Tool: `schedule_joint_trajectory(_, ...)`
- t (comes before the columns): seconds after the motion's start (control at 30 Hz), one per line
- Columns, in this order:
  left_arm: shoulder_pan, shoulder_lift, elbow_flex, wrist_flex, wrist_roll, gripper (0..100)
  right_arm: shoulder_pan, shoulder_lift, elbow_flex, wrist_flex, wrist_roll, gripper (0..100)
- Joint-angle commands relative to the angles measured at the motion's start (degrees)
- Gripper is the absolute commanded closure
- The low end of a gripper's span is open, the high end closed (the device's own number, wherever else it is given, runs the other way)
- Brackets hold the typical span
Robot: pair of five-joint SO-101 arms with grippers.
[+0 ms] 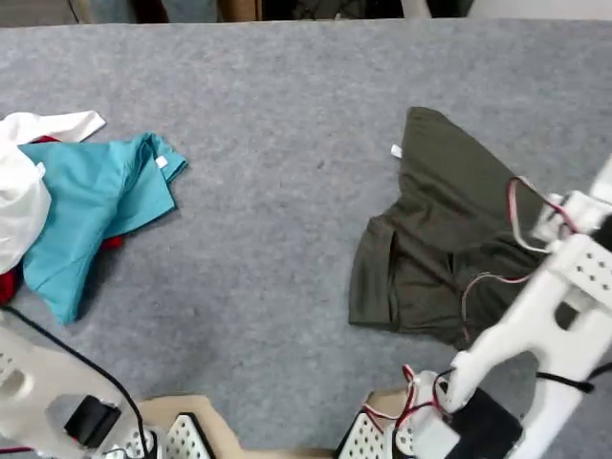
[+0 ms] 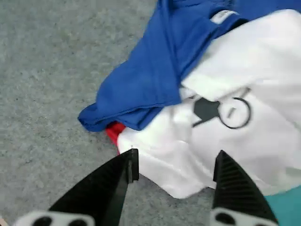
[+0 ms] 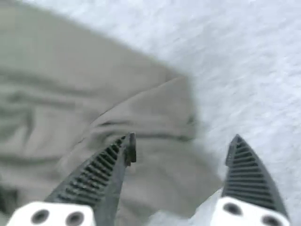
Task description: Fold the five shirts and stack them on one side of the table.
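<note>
Right pincer [image 3: 183, 146] is spread wide open just over the olive shirt [image 1: 440, 239], which sits partly folded on the right side of the desk [image 1: 268, 115]. Left pincer [image 2: 176, 162] is open too, hanging above the white shirt [image 2: 244, 117] in the pile on the left. Looks like soft, floppy, light fabric, so I'd pinch a hem corner, not the bunched middle.

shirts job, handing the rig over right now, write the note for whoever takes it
Left gripper open, over the white shirt. Right gripper open, over the edge of the olive shirt.
White, teal and red shirts lie heaped at one side; olive lies alone, rumpled, at the other.
Done: nothing stacked, none neatly folded.
To do: fold each, stack on one side.
</note>
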Motion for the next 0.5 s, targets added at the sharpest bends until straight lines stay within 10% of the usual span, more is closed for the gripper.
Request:
schedule_joint_trajectory(0.0,-4.5,5.6,2.2,-11.9,-0.6,72,5.8,4.6,1.6,-11.6,1.1,84.2)
schedule_joint_trajectory(0.07,-6.7,10.5,3.6,-17.1,-0.7,75,9.0,9.5,3.0,-18.4,1.1,98.5)
schedule_joint_trajectory(0.47,-7.3,28.1,1.5,-20.0,-7.7,97,24.3,46.2,-3.9,-36.9,4.7,98.6)
